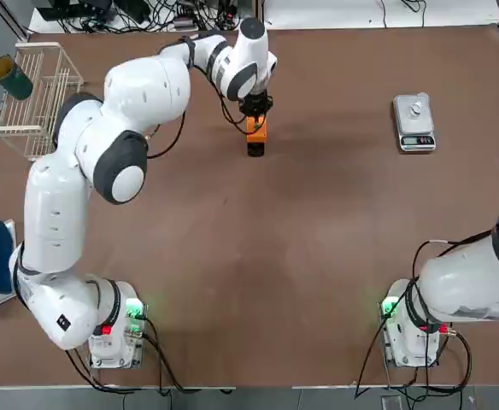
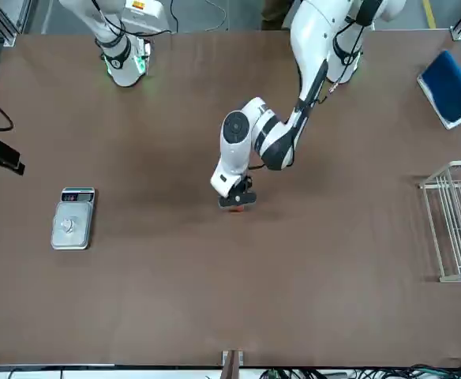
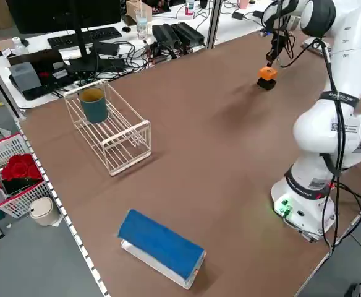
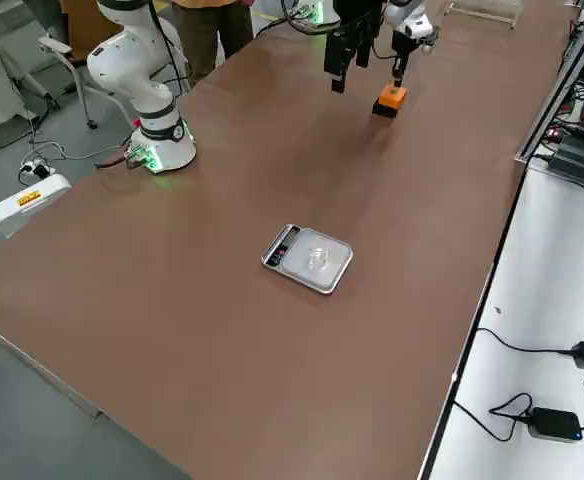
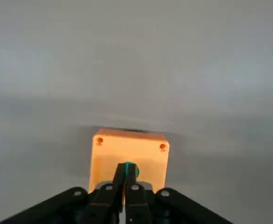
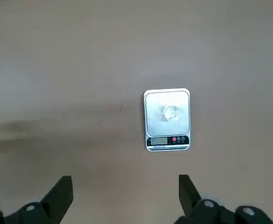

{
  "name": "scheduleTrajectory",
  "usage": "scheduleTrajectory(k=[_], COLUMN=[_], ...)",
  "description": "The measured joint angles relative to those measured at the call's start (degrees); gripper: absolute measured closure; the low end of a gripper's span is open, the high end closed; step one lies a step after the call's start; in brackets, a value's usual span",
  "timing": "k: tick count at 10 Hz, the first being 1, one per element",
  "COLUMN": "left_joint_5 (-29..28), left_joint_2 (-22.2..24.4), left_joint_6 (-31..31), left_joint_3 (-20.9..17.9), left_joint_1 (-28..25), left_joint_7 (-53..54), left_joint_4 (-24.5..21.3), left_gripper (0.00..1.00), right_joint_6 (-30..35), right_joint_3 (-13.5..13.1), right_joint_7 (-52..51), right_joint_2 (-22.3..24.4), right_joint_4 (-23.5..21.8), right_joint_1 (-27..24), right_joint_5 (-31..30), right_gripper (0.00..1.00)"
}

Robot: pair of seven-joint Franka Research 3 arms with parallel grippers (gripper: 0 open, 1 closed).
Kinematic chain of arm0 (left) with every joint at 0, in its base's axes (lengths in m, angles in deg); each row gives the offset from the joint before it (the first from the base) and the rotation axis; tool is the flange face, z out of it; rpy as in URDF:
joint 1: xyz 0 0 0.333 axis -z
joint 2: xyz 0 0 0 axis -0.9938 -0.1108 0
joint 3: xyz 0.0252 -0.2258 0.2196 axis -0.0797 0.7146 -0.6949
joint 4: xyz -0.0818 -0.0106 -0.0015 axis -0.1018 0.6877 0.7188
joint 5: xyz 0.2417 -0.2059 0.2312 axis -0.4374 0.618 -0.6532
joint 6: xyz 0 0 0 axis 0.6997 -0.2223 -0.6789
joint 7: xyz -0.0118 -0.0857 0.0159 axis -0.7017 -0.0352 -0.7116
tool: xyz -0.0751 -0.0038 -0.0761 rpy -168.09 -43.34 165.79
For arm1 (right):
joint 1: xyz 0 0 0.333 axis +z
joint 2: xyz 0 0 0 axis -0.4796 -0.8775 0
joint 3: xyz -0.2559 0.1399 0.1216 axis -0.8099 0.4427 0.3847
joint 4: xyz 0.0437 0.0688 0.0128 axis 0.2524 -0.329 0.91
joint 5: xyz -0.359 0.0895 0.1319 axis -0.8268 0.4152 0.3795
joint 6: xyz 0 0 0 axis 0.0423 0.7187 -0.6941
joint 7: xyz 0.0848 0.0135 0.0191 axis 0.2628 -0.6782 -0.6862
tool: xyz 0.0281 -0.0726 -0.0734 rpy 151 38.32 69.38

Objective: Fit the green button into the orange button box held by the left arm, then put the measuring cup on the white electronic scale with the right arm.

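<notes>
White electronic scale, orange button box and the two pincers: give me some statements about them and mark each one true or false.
1. The clear measuring cup is on the plate of the white scale. True.
2. The right pincer is shut around the measuring cup. False: it is open, with nothing between its fingers.
3. The left pincer is at the orange button box. True.
4. The green button lies on the scale. False: it shows at the face of the orange box, by the left pincer's fingertips.
5. The scale's display is at its end nearer the robot's bases. True.
</notes>
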Motion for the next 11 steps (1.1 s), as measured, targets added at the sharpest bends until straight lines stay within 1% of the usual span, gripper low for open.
scheduleTrajectory(k=[1,4,5,6,7,9,10,11], left_joint_5=[0.0,0.0,0.0,0.0,0.0,0.0,0.2,0.6], left_joint_2=[2.2,11.1,14.0,16.7,19.6,25.6,28.7,31.6], left_joint_6=[2.7,15.0,17.3,18.3,18.7,19.1,20.1,22.9], left_joint_3=[-0.1,-0.3,-0.3,-0.2,-0.2,-0.2,-0.2,-0.2], left_joint_1=[-1.3,-8.3,-11.4,-14.2,-16.4,-21.1,-24.5,-28.4], left_joint_7=[0.0,2.3,4.7,6.4,7.5,13.9,19.5,26.4], left_joint_4=[0.2,0.3,0.1,-0.7,-2.2,-6.7,-9.0,-10.4], left_gripper=[0.89,0.46,0.31,0.18,0.02,0.0,0.0,0.0], right_joint_6=[0.0,0.0,0.0,0.0,0.0,0.0,-0.1,-0.2], right_joint_3=[0.0,0.0,0.1,0.1,0.2,0.2,0.3,0.2], right_joint_7=[0.0,0.0,0.0,0.0,0.0,0.0,0.0,0.0], right_joint_2=[0.0,0.0,-0.1,-0.1,-0.1,-0.1,-0.1,-0.1], right_joint_4=[0.0,0.0,0.0,0.0,0.0,0.0,0.0,0.0], right_joint_1=[0.0,0.0,0.1,0.1,0.1,0.1,0.1,0.1], right_joint_5=[0.0,0.0,0.0,0.0,0.1,0.1,0.1,0.1], right_gripper=[0.0,0.0,0.0,0.0,0.0,0.0,0.0,0.0])
